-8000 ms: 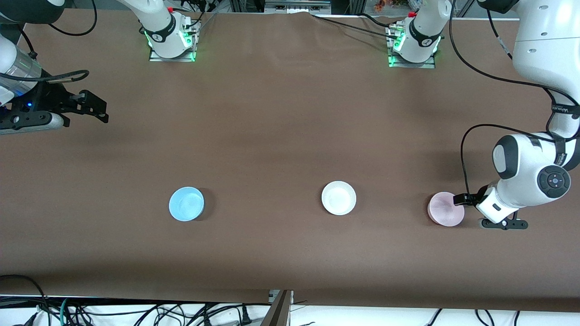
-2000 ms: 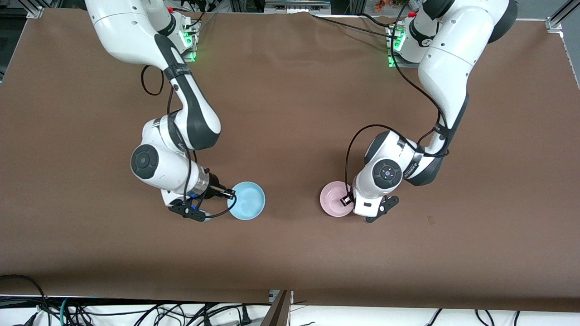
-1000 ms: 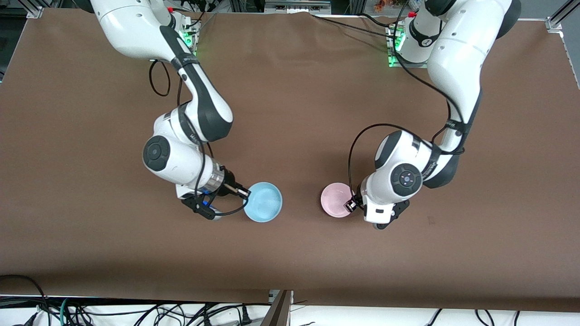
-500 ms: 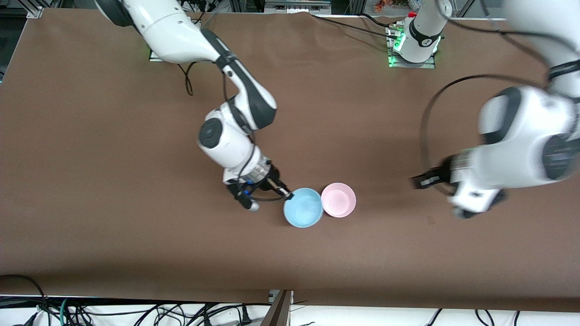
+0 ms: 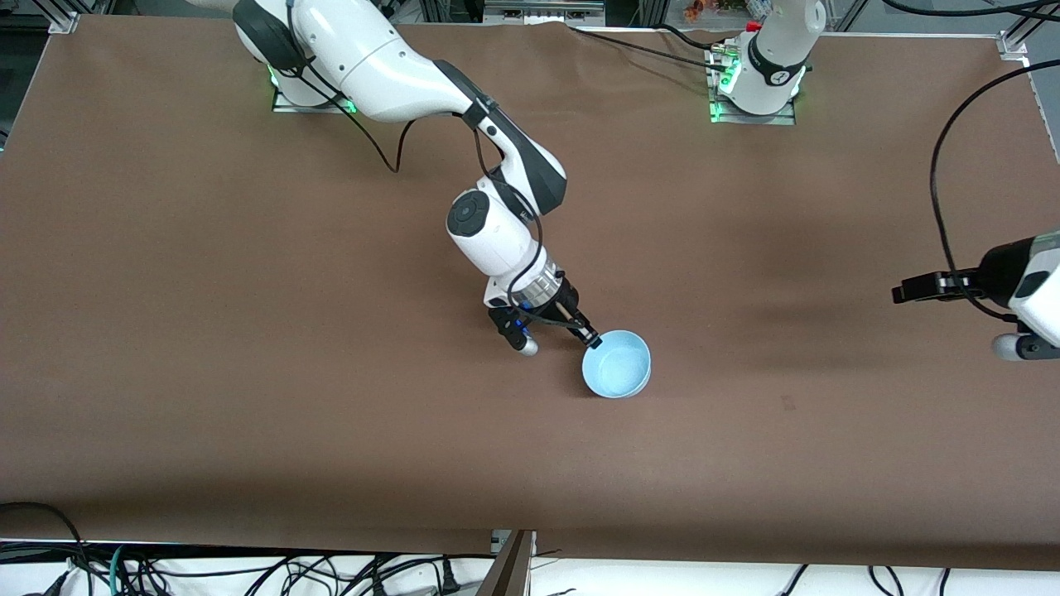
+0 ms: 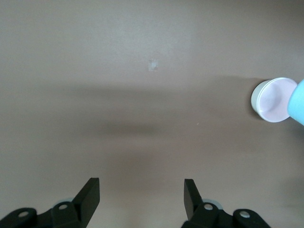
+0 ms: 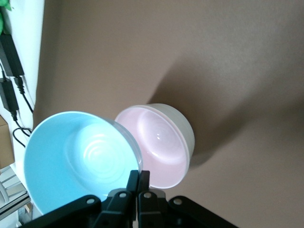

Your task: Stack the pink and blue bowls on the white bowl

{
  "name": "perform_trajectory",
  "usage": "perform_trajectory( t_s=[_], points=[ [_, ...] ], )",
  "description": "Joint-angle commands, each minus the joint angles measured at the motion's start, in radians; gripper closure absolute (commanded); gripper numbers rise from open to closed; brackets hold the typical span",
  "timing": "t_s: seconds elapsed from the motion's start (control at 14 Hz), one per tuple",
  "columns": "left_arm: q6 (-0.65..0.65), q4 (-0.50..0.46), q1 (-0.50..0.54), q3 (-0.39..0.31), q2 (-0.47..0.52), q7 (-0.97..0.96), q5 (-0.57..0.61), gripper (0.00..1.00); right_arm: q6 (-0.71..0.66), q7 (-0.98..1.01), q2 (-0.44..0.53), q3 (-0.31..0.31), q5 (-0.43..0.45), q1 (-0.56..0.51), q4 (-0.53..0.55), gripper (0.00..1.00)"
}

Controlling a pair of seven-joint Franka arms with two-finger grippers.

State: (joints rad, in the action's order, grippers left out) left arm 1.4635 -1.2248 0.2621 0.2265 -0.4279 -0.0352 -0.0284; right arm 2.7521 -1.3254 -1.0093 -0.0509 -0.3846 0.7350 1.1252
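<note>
The right gripper (image 5: pixel 590 339) hangs over the middle of the brown worktop (image 5: pixel 248 331), its jaws pinched narrow on the rim of the light blue bowl (image 5: pixel 616 374), which it holds in the air. The right wrist view shows that blue bowl raised above the pale pink bowl (image 7: pixel 161 142), which sits nested in the white bowl (image 7: pixel 186 128) on the worktop. In the front view the blue bowl covers both. The left gripper (image 5: pixel 911 291) waits over the left arm's end of the worktop, well apart from the bowls, its jaws spread wide and holding nothing.
</note>
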Motion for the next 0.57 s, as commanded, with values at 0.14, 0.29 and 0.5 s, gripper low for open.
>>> perform_trajectory(
  t_s=[0.14, 0.29, 0.5],
  points=[
    [-0.003, -0.021, 0.012, 0.010, 0.011, 0.049, 0.022, 0.00, 0.032, -0.011, -0.048, 0.011, -0.004, 0.021, -0.047, 1.00],
    [-0.003, -0.021, 0.011, 0.013, 0.011, 0.049, 0.024, 0.00, 0.032, -0.006, -0.048, 0.016, -0.002, 0.020, -0.047, 1.00],
    [-0.003, -0.019, 0.011, 0.014, 0.011, 0.052, 0.025, 0.00, 0.031, 0.002, -0.055, 0.016, 0.027, 0.020, -0.045, 1.00]
  ],
)
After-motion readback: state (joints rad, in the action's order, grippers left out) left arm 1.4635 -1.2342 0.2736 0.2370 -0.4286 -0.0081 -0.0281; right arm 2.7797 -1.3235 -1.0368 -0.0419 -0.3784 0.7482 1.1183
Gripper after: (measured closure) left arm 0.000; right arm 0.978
